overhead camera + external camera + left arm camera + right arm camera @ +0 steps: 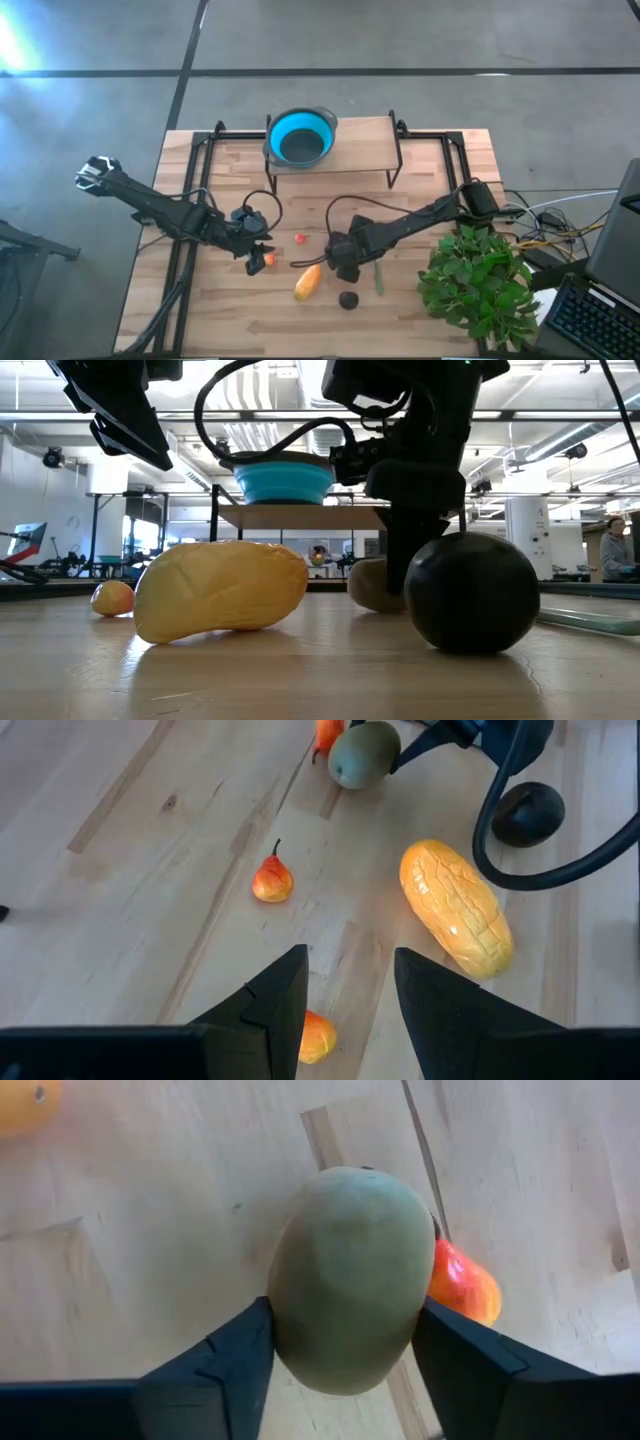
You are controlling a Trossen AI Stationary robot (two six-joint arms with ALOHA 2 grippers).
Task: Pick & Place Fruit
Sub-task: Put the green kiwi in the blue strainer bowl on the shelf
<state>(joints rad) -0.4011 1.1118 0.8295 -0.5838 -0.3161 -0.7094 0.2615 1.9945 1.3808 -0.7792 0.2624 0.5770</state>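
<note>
My right gripper point(345, 262) is shut on the olive-green fruit point(350, 1280) at mid table. A red-orange bit point(465, 1285) shows right behind that fruit. The yellow-orange oblong fruit point(308, 282) and the dark round fruit point(348, 299) lie on the table nearer the front edge. The tiny red fruit point(300, 238) lies between the grippers. My left gripper point(258, 255) is open and hangs above the tiny orange fruit point(315, 1035), which lies on the table below the gap between the fingers. My right gripper pinches the olive-green fruit between its two fingers, one on each of its long sides point(285, 1315). The fingers come from above, slanting down. In the low view the fruit point(372, 585) seems to rest on the table behind the dark round fruit.
A blue bowl point(302, 138) stands on a wooden shelf point(365, 140) at the far edge. A bushy green plant point(480, 285) stands at the right front. A thin pale green stick point(378, 278) lies right of my right gripper. Cables run across the table.
</note>
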